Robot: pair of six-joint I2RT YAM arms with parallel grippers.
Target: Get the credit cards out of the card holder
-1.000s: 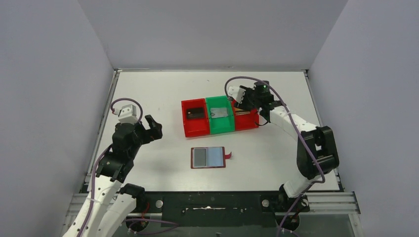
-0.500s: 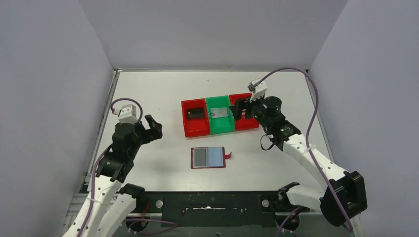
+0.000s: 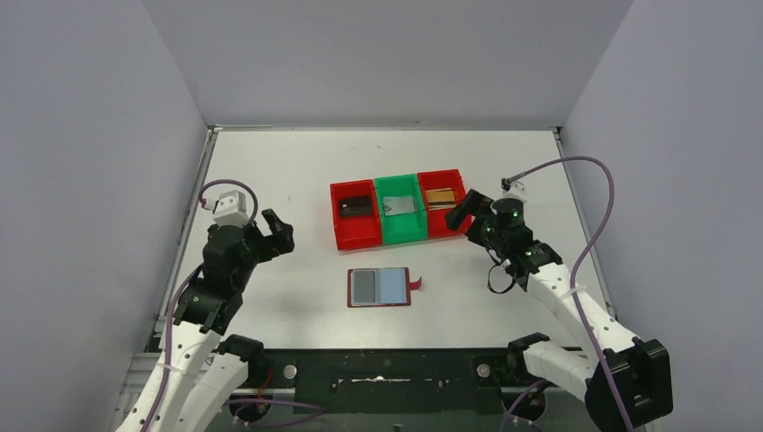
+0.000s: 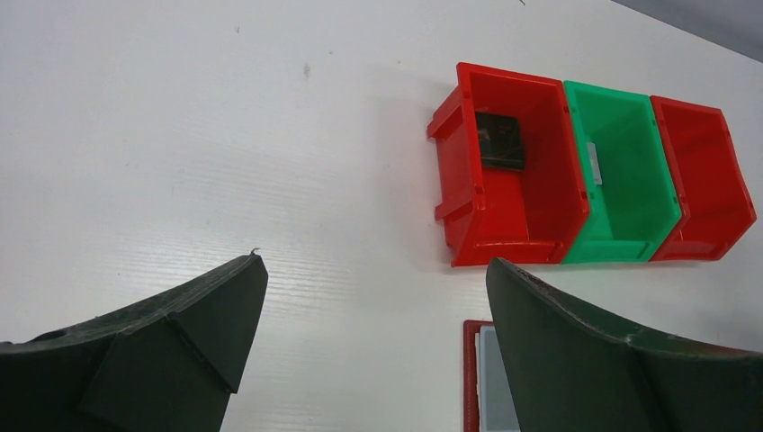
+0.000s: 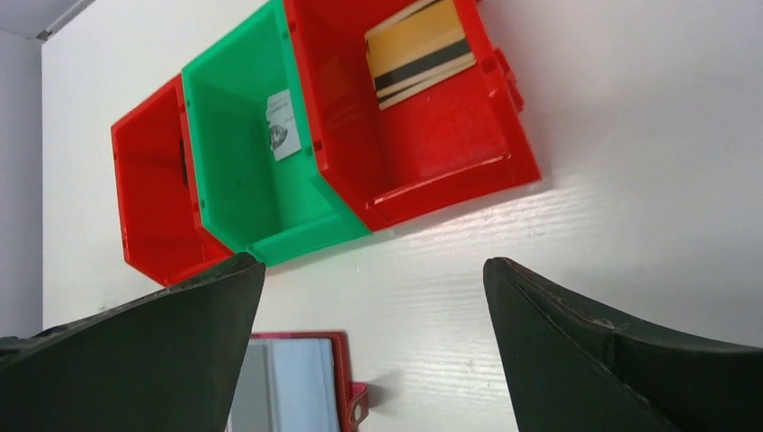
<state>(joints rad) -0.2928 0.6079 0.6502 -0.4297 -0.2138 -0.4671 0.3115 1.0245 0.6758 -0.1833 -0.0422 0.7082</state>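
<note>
Backs the right gripper (image 3: 459,213) off toward 5 o'clock from the right red bin (image 5: 454,189), jaws now spread wide and empty, with the gold card (image 5: 419,51) left inside. Shows the left gripper (image 3: 281,232) wide open and empty at 10 o'clock of the card holder (image 3: 379,287), which lies open flat at 6 o'clock of the bins, the dark card (image 4: 500,141) in the left red bin (image 3: 358,238), the silvery card (image 3: 402,206) in the green bin (image 3: 403,232). Seems to finish a drop-off; next calls for a check of the holder's grey left panel (image 3: 364,286) and, if a card, a thin-edge pinch.
</note>
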